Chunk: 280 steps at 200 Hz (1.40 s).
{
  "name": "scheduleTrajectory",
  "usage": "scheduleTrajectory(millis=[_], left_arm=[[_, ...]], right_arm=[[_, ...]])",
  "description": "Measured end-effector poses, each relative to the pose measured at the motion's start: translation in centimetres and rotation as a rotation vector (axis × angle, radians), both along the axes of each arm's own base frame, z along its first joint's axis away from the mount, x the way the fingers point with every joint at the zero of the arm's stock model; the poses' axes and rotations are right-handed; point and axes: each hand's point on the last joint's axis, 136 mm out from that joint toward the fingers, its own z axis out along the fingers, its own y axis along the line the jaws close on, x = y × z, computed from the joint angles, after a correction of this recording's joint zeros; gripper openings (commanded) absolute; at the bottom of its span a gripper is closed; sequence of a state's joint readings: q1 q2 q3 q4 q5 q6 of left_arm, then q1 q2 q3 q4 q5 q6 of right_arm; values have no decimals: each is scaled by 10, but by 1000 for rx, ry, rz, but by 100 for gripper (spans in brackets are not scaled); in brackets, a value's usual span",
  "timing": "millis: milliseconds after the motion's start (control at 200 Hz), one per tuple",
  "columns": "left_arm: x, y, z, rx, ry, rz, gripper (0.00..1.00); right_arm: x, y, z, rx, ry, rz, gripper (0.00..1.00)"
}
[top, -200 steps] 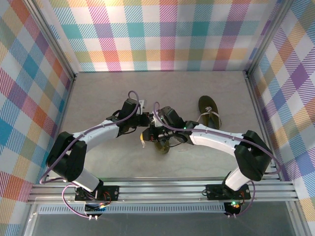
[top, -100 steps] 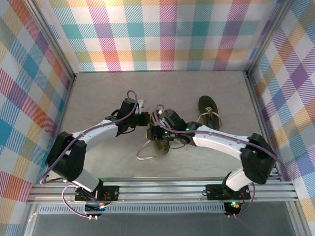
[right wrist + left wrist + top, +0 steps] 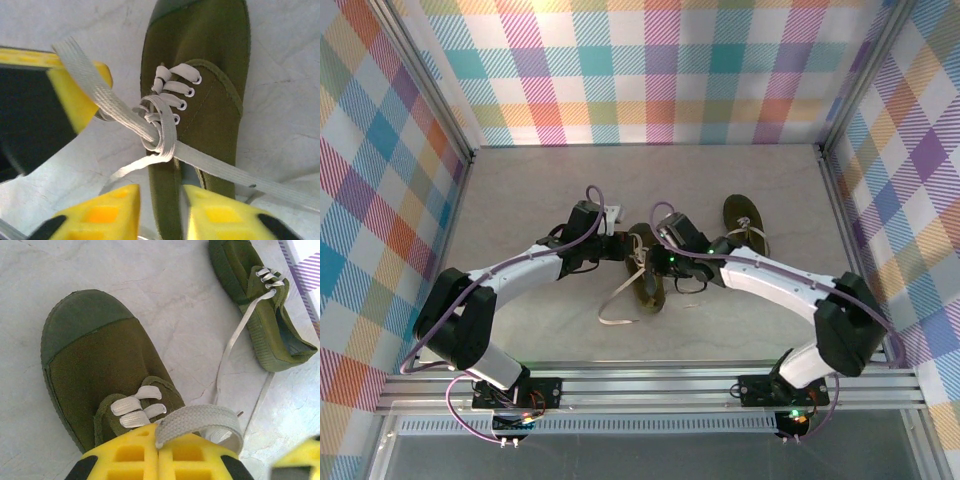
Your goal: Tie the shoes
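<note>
We look down on the whole table (image 3: 520, 190) from high above its near edge. Our two wrist cameras hang close over the left shoe (image 3: 650, 288), aimed steeply down toward its toe; all three views share it.

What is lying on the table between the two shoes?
In the left wrist view, a loose lace trailing from the far shoe crosses the otherwise bare table toward the near shoe.

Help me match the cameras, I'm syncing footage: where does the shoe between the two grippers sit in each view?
Top external: shoe at picture centre.
Left wrist: shoe lower left, toe pointing up.
Right wrist: shoe upper right, toe pointing up.
Shared landmark: its pale lace rows.
</note>
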<state>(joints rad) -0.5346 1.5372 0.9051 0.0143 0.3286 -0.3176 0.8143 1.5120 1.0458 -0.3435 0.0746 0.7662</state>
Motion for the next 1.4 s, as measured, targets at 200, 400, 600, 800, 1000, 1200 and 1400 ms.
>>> scheduleTrajectory(millis=[200,400,600,800,1000,1200,1400], left_arm=[[1,-1,0,-6,-8,-1,0],[0,-1,0,-7,-8,-2,0],[-1,0,-2,-6,-5,-2,0],[-1,0,-3,-4,-2,-2,0],[0,2,-4,-3,2,14,0],[2,4,-5,-3,9,39,0],[3,5,-5,-1,8,42,0]], right_arm=[[6,7,-13,-5,42,5,40],[17,7,-17,-27,46,-21,36],[24,-12,-36,-95,89,-78,27],[27,-31,-32,-139,62,-140,23],[20,-12,-23,-11,46,-56,44],[23,9,-27,57,58,-5,44],[28,-2,-43,-21,81,-62,31]])
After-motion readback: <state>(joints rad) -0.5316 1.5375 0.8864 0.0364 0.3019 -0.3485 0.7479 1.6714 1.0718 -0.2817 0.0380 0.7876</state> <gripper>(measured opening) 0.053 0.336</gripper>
